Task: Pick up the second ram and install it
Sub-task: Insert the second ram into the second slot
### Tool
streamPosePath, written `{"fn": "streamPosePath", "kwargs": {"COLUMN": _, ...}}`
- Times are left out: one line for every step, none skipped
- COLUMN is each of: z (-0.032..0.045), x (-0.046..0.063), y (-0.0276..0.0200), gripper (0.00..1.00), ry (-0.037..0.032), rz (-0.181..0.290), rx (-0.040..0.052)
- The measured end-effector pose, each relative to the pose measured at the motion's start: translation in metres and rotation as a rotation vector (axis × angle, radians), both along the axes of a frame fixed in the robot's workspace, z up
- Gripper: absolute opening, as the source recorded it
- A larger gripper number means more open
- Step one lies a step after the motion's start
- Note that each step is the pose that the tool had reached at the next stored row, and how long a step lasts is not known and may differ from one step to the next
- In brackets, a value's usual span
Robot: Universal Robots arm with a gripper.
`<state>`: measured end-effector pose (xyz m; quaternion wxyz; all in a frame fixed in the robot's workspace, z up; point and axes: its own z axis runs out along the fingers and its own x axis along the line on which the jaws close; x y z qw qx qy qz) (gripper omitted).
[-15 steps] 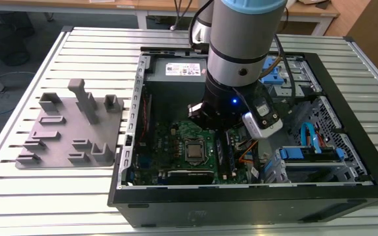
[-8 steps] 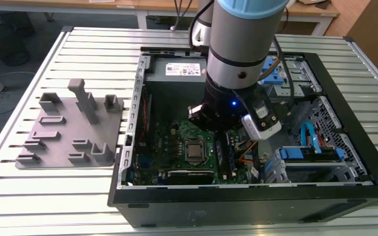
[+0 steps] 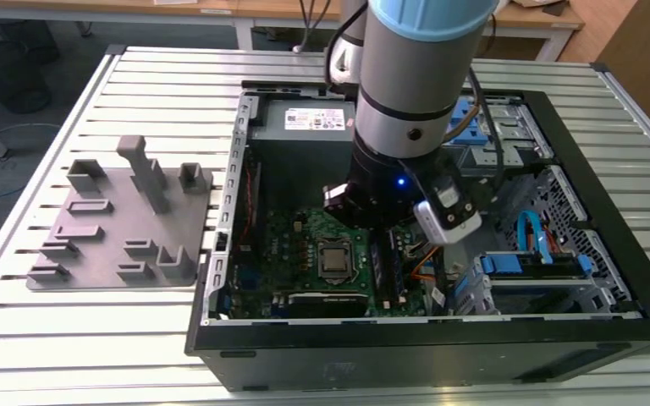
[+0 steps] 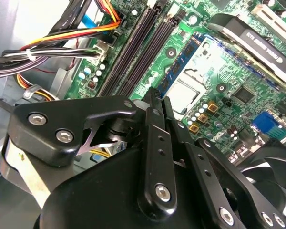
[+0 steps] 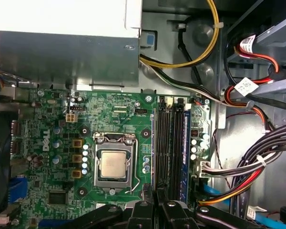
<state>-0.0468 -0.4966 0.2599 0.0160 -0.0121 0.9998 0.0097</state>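
My gripper is down inside the open computer case, over the memory slots beside the CPU socket. Its two black fingers stand close together, shut on the second ram. This thin stick with a bluish label runs out from between the fingertips along the slot nearest the socket. In the first wrist view the second ram shows edge-on, in line with the gripper. Whether it sits fully in its slot I cannot tell. Another blue-labelled stick stands in the slot farthest from the socket.
A grey fixture block with upright posts lies on the slatted table at the exterior view's left. Inside the case are the power supply, bundled cables beside the slots, a black fan shroud and a drive cage.
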Motion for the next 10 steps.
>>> {"fn": "streamPosePath", "kwargs": {"z": -0.0009, "x": 0.0000, "y": 0.0000, "gripper": 0.14, "ry": 0.0000, "rz": 0.000, "rx": -0.0001}}
{"fn": "streamPosePath", "kwargs": {"z": -0.0018, "x": 0.0000, "y": 0.0000, "gripper": 0.14, "ry": 0.0000, "rz": 0.000, "rx": -0.0001}}
{"fn": "streamPosePath", "kwargs": {"z": -0.0026, "x": 0.0000, "y": 0.0000, "gripper": 0.14, "ry": 0.0000, "rz": 0.000, "rx": 0.0000}}
{"fn": "streamPosePath", "kwargs": {"z": -0.0031, "x": 0.0000, "y": 0.0000, "gripper": 0.14, "ry": 0.0000, "rz": 0.000, "rx": -0.0001}}
{"fn": "streamPosePath", "kwargs": {"z": -0.0036, "x": 0.0000, "y": 0.0000, "gripper": 0.14, "ry": 0.0000, "rz": 0.000, "rx": -0.0001}}
{"fn": "streamPosePath", "kwargs": {"z": -0.0042, "x": 0.0000, "y": 0.0000, "gripper": 0.14, "ry": 0.0000, "rz": 0.000, "rx": -0.0001}}
{"fn": "streamPosePath", "kwargs": {"z": -0.0047, "x": 0.0000, "y": 0.0000, "gripper": 0.14, "ry": 0.0000, "rz": 0.000, "rx": -0.0001}}
{"fn": "streamPosePath", "kwargs": {"z": -0.0052, "x": 0.0000, "y": 0.0000, "gripper": 0.14, "ry": 0.0000, "rz": 0.000, "rx": -0.0001}}
{"fn": "streamPosePath", "kwargs": {"z": -0.0057, "x": 0.0000, "y": 0.0000, "gripper": 0.14, "ry": 0.0000, "rz": 0.000, "rx": -0.0001}}
{"fn": "streamPosePath", "kwargs": {"z": -0.0062, "x": 0.0000, "y": 0.0000, "gripper": 0.14, "ry": 0.0001, "rz": 0.000, "rx": -0.0001}}
